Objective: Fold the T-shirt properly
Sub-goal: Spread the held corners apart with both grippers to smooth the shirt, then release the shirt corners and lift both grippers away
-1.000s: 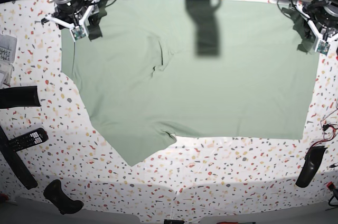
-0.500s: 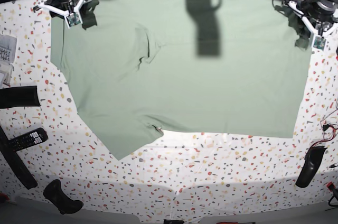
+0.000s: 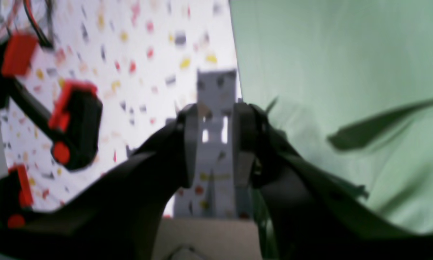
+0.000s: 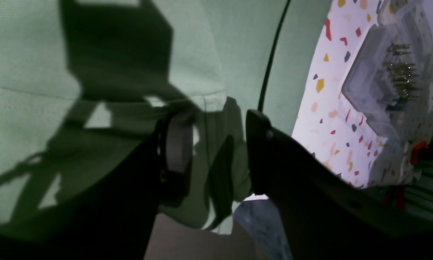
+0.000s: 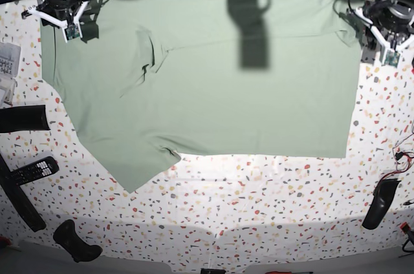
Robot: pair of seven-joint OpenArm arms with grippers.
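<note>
- T-shirt: spread flat; pull both far corners evenly.
- Left gripper: fingers narrow, contents unclear.
- Right gripper: fingers pinching shirt edge.

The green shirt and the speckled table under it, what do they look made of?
T-shirt: soft matte knit cloth, likely cotton; it creases and drapes. Table: smooth white surface with coloured flecks, terrazzo-like, possibly only a printed covering.

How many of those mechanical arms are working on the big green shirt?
2. The right arm's gripper is at the far left corner of the pale sage-green cloth T-shirt in the base view; the left arm's gripper is at the far right corner.
</note>
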